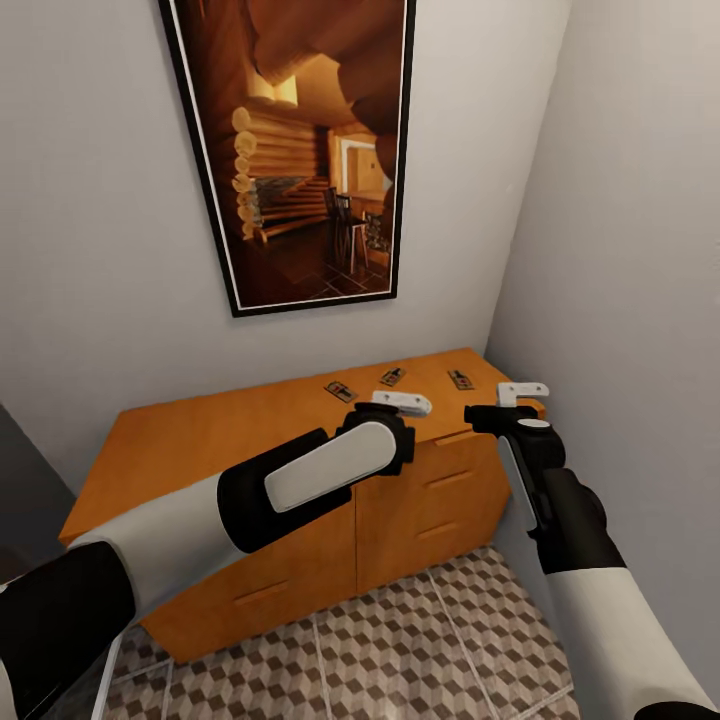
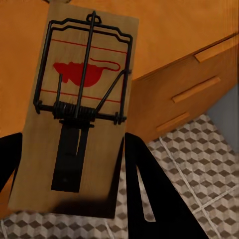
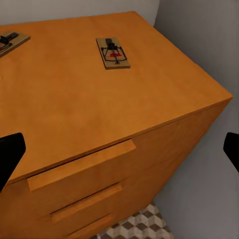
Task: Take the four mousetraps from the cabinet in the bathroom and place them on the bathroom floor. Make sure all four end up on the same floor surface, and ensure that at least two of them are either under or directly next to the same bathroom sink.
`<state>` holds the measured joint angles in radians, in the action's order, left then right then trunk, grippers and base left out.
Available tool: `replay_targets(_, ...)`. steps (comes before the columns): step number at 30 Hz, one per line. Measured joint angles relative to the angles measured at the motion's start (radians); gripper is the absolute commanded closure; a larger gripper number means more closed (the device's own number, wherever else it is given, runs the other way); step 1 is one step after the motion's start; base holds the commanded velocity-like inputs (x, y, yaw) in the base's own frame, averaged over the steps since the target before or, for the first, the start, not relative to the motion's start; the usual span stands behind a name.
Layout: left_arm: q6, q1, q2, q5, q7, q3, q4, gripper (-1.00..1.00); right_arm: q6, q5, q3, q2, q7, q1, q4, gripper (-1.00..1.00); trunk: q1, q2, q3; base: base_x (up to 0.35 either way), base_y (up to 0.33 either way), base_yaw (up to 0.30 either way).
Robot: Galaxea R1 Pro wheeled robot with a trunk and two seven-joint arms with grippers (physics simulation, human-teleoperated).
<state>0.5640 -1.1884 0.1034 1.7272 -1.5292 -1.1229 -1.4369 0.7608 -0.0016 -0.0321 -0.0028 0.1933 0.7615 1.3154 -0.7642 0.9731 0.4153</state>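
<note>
Left gripper (image 1: 402, 402) gripping mousetrap (image 2: 74, 119), orange cabinet (image 1: 220, 440), tiled floor (image 1: 400, 640)

A corner formed by two plain pale grey walls (image 1: 90, 250) was seen. Against the rear wall an orange wooden cabinet (image 1: 230, 440) was set, its right end pushed close to the side wall (image 1: 630, 250). Flat drawer fronts with bar handles (image 3: 82, 167) were shown on its face. Above it a tall black-framed picture (image 1: 300, 150) of a log-cabin interior was hung. The floor (image 1: 420, 640) was laid with square tiles printed in a brown, beige and white cube pattern, divided by pale grout lines.
</note>
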Motion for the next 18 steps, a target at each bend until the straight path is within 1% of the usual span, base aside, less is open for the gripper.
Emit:
replay_targets(1,0.000,0.000,0.001,-0.004,0.000,0.003,-0.001,1.00,-0.004,-0.001,0.000,0.000,0.000,0.000,-0.001,-1.00,0.000,0.000,0.000,0.000,0.000,0.000)
replay_targets(2,0.001,-0.001,0.002,-0.016,-0.002,0.012,-0.002,1.00,-0.017,-0.002,0.000,0.000,0.000,0.000,-0.002,-1.00,0.000,0.000,0.000,0.000,0.000,0.000)
replay_targets(3,0.003,-0.001,0.002,-0.034,-0.004,0.031,-0.002,1.00,-0.036,-0.003,0.000,0.000,0.000,0.000,-0.005,-1.00,0.000,0.000,0.000,0.000,0.000,0.000)
replay_targets(4,0.006,-0.002,0.000,-0.057,-0.006,0.061,-0.003,1.00,-0.058,-0.004,0.000,0.000,-0.002,-0.001,-0.011,-1.00,0.000,0.000,0.000,0.000,0.000,0.000)
replay_targets(5,0.008,-0.002,-0.001,-0.071,-0.007,0.081,-0.003,1.00,-0.069,-0.003,0.000,0.000,-0.002,-0.001,-0.015,-1.00,0.000,0.000,0.000,0.000,0.000,0.000)
replay_targets(7,0.018,-0.002,-0.005,-0.129,-0.009,0.176,-0.003,1.00,-0.104,-0.002,0.000,0.001,-0.003,-0.001,-0.026,-1.00,0.000,0.000,0.000,0.000,0.000,0.000)
replay_targets(8,0.023,-0.002,-0.005,-0.145,-0.009,0.202,-0.003,1.00,-0.109,-0.002,0.000,0.001,-0.003,-0.001,-0.027,-1.00,0.000,0.000,0.000,0.000,0.000,0.000)
replay_targets(9,0.041,-0.004,-0.006,-0.175,-0.008,0.246,-0.003,1.00,-0.117,-0.002,0.000,0.001,-0.003,-0.001,-0.030,-1.00,0.000,0.000,0.000,0.000,0.000,0.000)
replay_targets(10,0.054,-0.005,-0.006,-0.191,-0.008,0.268,-0.003,1.00,-0.120,-0.001,0.000,0.001,-0.004,-0.001,-0.030,-1.00,0.000,0.000,0.000,0.000,0.000,0.000)
replay_targets(11,0.089,-0.009,-0.005,-0.219,-0.007,0.303,-0.003,1.00,-0.125,-0.001,0.000,0.001,-0.004,-0.001,-0.031,-1.00,0.000,0.000,0.000,0.000,0.000,0.000)
replay_targets(12,0.111,-0.014,-0.005,-0.233,-0.007,0.321,-0.003,1.00,-0.127,-0.001,0.000,0.001,-0.004,-0.001,-0.031,-1.00,0.000,0.000,0.000,0.000,0.000,0.000)
replay_targets(13,0.156,-0.025,-0.003,-0.257,-0.005,0.350,-0.003,1.00,-0.129,-0.002,0.000,0.002,-0.004,-0.001,-0.032,-1.00,0.000,0.000,0.000,0.000,0.000,0.000)
replay_targets(16,0.239,-0.058,0.002,-0.288,-0.002,0.395,-0.004,1.00,-0.132,-0.002,0.000,0.002,-0.004,-0.001,-0.033,-1.00,0.000,0.000,0.000,0.000,0.000,0.000)
replay_targets(18,0.261,-0.084,0.004,-0.295,0.003,0.407,-0.004,1.00,-0.133,-0.003,0.000,0.003,-0.004,-0.001,-0.034,-1.00,0.000,0.000,0.000,0.000,0.000,0.000)
